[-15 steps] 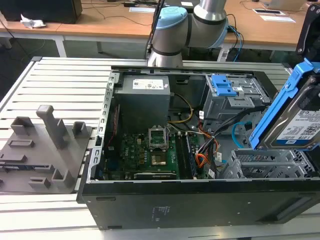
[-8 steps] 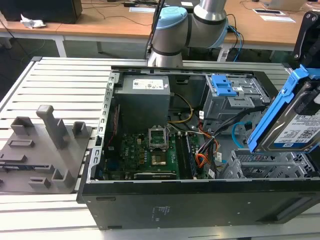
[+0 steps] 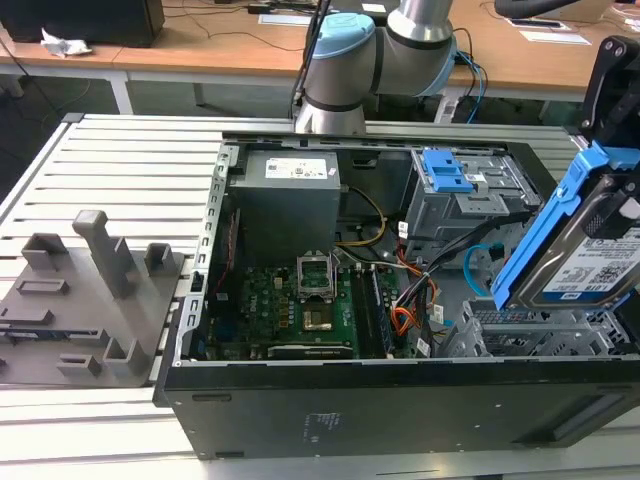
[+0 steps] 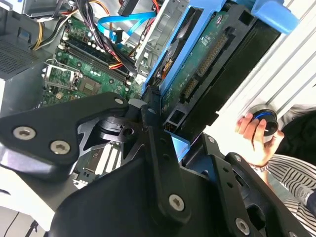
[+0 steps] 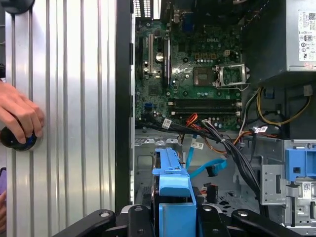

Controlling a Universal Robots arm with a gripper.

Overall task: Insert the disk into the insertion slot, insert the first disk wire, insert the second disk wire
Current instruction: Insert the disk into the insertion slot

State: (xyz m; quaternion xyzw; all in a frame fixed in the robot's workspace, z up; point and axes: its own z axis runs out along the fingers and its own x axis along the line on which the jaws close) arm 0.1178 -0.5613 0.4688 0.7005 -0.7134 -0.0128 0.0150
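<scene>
hand (image 5: 174, 218) clenched on the tilted disk (image 3: 585, 250), just above the insertion slot (image 3: 535, 337)

The open black computer case (image 3: 400, 410) lies on the ribbed aluminium surface (image 3: 130, 170), with a grey plastic fixture (image 3: 90, 300) beside it.

My worktop (image 3: 120, 150) is a silver aluminium slab of long parallel ribs. An open black metal computer case (image 3: 400, 405) sits on it toward the exterior view's right. A grey plastic fixture with upright pegs (image 3: 90, 300) lies just beside it, at the exterior view's left. In the first wrist view, a person's hand (image 5: 19, 116) rests on a round dark knob (image 5: 15, 141) on the ribs.
</scene>
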